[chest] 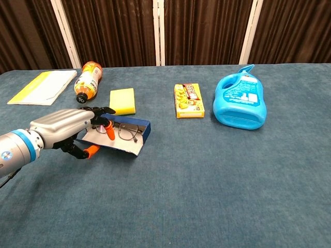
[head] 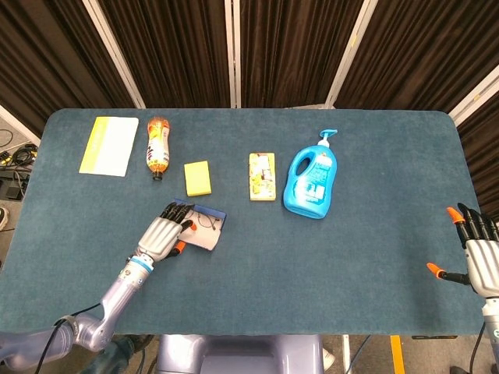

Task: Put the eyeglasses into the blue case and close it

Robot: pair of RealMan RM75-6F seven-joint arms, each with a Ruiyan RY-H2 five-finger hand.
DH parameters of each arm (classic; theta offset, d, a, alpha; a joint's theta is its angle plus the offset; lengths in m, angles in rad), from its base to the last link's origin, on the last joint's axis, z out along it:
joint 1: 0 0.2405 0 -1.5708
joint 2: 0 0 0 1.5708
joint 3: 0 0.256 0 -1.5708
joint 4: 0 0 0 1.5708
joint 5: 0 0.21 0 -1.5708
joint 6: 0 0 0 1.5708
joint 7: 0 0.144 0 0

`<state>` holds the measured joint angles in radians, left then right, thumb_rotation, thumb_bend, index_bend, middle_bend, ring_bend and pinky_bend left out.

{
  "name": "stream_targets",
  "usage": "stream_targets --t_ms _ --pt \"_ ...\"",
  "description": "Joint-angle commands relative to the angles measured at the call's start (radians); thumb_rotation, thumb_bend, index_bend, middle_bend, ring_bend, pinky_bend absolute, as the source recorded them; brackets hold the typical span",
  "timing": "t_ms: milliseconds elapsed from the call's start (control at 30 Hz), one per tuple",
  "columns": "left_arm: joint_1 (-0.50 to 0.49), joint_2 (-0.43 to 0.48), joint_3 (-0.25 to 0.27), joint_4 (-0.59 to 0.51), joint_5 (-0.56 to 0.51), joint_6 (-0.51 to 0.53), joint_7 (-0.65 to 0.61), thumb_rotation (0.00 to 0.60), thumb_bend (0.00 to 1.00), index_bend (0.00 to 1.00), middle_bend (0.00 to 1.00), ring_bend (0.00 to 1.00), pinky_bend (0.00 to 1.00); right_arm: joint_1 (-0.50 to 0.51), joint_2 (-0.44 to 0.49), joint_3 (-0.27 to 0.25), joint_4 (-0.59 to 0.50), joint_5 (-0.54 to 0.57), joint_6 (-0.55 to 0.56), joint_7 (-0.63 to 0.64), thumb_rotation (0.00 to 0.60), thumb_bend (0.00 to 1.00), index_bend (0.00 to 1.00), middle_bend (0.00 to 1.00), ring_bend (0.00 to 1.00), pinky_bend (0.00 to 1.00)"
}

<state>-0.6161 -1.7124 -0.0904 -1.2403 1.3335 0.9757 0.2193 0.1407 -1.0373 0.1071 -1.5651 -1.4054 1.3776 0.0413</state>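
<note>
The blue case [chest: 144, 133] lies on the table left of centre, with the thin-framed eyeglasses [chest: 125, 133] inside it. Its grey-lined lid [chest: 115, 145] is tilted up off the table, near edge raised. My left hand [chest: 64, 126] grips that lid, fingers over the top and thumb beneath. In the head view the same hand [head: 161, 236] sits just left of the case [head: 212, 212] and the eyeglasses [head: 205, 223]. My right hand [head: 479, 253] hovers at the table's far right edge, fingers spread, holding nothing.
Along the back stand a yellow booklet [chest: 44, 86], an orange bottle [chest: 88, 75] lying down, a yellow sponge [chest: 122, 100], a yellow snack box [chest: 189, 99] and a blue detergent bottle [chest: 240, 103]. The sponge lies close behind the case.
</note>
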Motion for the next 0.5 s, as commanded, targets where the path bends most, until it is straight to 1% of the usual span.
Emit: stream_targets --t_ms 33,133,233,400,500 --pt "-0.002 -0.001 0.001 -0.004 0.001 -0.002 -0.007 0.600 0.55 0.43 0.00 0.00 0.00 0.001 -0.001 0.000 0.001 0.001 -0.001 0.000 0.600 0.00 0.00 0.00 0.00 0.00" --pt "0.006 0.008 0.013 -0.021 0.008 0.001 -0.024 0.600 0.55 0.55 0.00 0.00 0.00 0.001 -0.001 0.000 0.002 0.001 -0.003 0.000 0.600 0.00 0.00 0.00 0.00 0.00" --pt "0.013 0.022 0.022 -0.036 0.013 0.009 -0.020 0.600 0.55 0.61 0.00 0.00 0.00 0.001 -0.002 0.000 0.002 0.000 -0.003 0.000 0.600 0.00 0.00 0.00 0.00 0.00" --pt "0.031 0.078 0.040 -0.104 0.019 0.019 -0.026 0.600 0.55 0.62 0.00 0.00 0.00 0.001 0.000 -0.001 -0.002 -0.004 0.001 0.001 0.600 0.00 0.00 0.00 0.00 0.00" --pt "0.043 0.130 0.057 -0.158 0.026 0.023 -0.023 0.600 0.56 0.63 0.00 0.00 0.00 0.000 0.002 -0.002 -0.006 -0.007 0.003 0.002 0.600 0.00 0.00 0.00 0.00 0.00"
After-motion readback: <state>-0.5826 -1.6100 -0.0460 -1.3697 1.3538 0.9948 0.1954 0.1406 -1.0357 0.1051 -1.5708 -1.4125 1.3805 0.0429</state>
